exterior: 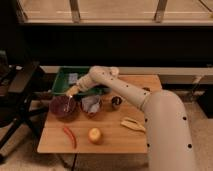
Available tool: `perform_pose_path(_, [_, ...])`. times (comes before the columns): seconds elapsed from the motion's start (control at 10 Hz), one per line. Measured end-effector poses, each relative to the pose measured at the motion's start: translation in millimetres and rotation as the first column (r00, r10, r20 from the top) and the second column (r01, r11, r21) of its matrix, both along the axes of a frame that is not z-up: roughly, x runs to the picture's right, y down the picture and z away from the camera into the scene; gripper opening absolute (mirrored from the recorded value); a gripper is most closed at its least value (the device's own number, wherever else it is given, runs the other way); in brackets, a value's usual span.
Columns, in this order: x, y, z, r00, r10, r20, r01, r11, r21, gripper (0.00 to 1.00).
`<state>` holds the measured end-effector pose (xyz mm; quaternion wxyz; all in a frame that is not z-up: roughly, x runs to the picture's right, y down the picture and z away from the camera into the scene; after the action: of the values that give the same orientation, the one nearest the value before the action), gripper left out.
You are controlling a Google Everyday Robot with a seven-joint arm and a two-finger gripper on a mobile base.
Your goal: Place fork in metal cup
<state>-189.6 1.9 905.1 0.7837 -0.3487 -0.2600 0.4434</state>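
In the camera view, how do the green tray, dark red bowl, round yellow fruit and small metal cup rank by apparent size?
Largest: green rectangular tray.
Next: dark red bowl.
The round yellow fruit comes third and the small silver metal cup is smallest.
The gripper is between tray and bowl.

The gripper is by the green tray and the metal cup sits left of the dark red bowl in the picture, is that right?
Not quite: the camera view shows the metal cup right of the dark red bowl. The gripper is by the green tray.
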Motion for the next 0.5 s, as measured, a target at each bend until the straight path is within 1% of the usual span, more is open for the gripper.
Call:
perform_pose_path(0.2, [-8.5,2.9,5.0,1.000,-0.004,0.012,0.004,0.9999,-0.011,0.51])
perform_pose_path(0.3, [-12.0,3.4,4.7,1.000,-0.012,0.016,0.012,0.9999,-0.008,0.42])
perform_pose_path(0.4, [-16.5,4.2,3.2,0.999,-0.028,0.019,0.028,0.9996,-0.001,0.30])
perform_pose_path(0.5, [-19.6,3.3,0.5,0.999,-0.040,0.020,0.040,0.9992,0.008,0.21])
